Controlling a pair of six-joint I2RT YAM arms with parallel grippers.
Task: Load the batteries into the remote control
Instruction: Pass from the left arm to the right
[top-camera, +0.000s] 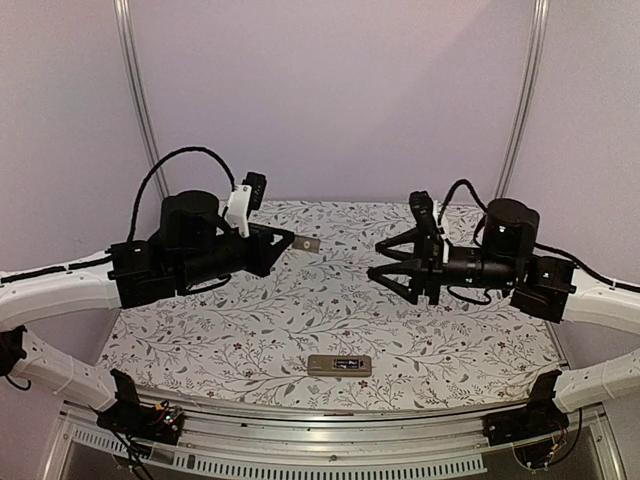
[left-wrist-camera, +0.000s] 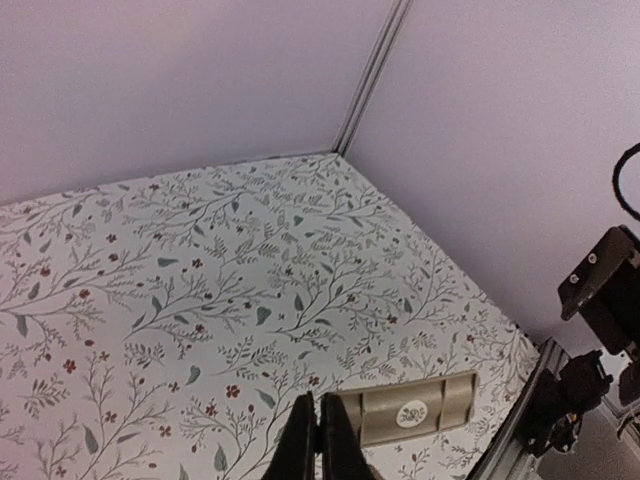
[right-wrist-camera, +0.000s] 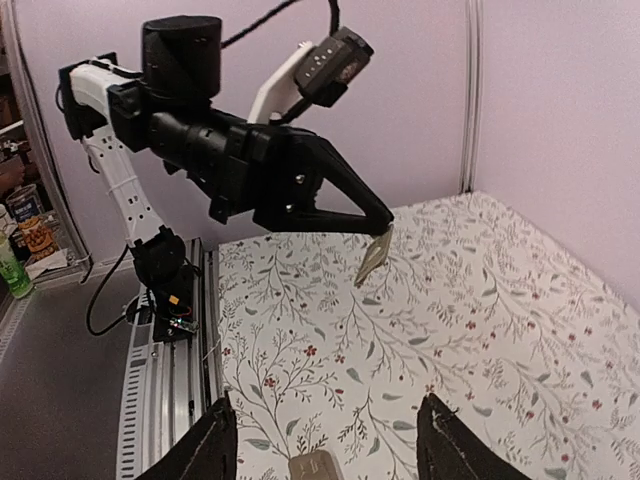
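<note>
The remote control lies flat at six o'clock on the flower-patterned table, close to the near edge, its long side running nine to three. A dark oblong shows on its upper face; whether any cells sit in it cannot be told.

Farther back, both arms are raised and reach level toward the middle. The left arm comes in from nine o'clock. The left gripper has its fingers pressed together, pinching one end of a tan cover panel held clear above the table. The right arm comes in from three o'clock, and the right gripper points at nine with its fingers spread apart and nothing between them.
</note>
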